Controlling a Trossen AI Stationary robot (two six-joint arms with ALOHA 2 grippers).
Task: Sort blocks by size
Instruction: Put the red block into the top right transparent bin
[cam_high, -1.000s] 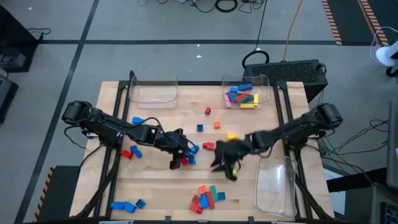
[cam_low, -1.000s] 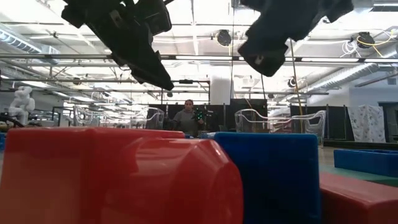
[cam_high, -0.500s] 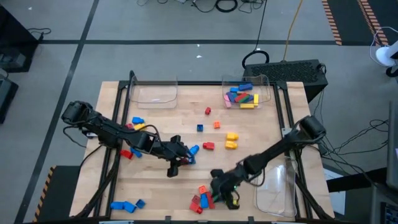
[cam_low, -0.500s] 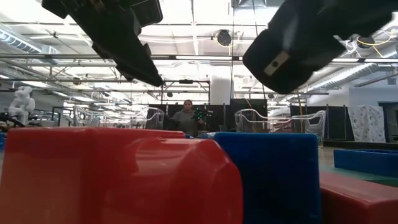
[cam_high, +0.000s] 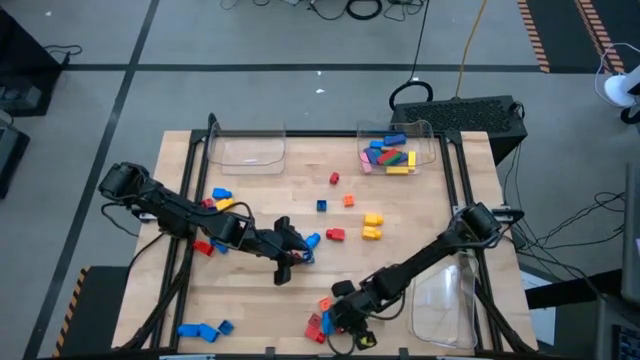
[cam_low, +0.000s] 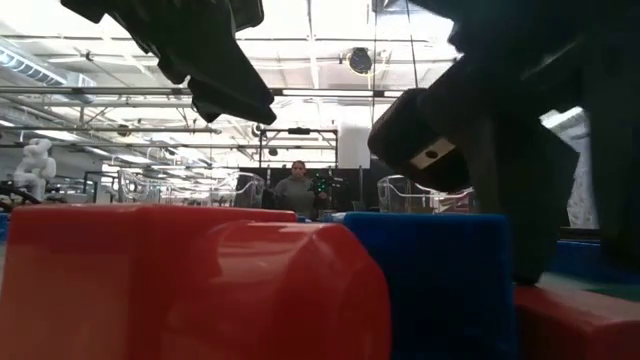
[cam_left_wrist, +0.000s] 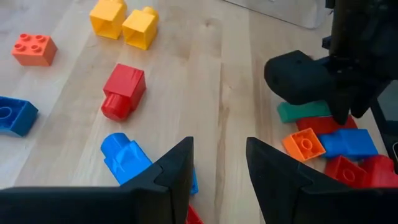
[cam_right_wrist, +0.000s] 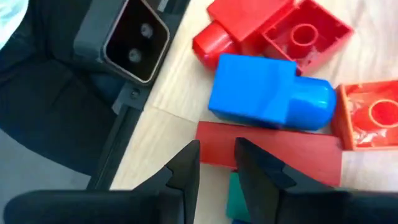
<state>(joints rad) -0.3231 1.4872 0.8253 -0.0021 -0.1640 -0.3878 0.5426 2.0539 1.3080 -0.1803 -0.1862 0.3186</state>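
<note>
A pile of blocks lies at the table's near edge: a blue block, red blocks, a long red bar and an orange block. My right gripper hangs just over this pile, tipped down, open by a narrow gap, with the red bar showing between its fingers. My left gripper is open over bare wood mid-table. A blue block lies beside one of its fingers and a red block farther off.
Far right, a clear tray holds several blocks. More clear trays stand far left and near right. Loose blocks lie mid-table, at the left and near left. A camera box sits at the near edge.
My right gripper has swung from mid-table toward the near edge and come down over the pile, tipping more steeply. My left gripper has drifted a little toward the near edge. No block has moved.
</note>
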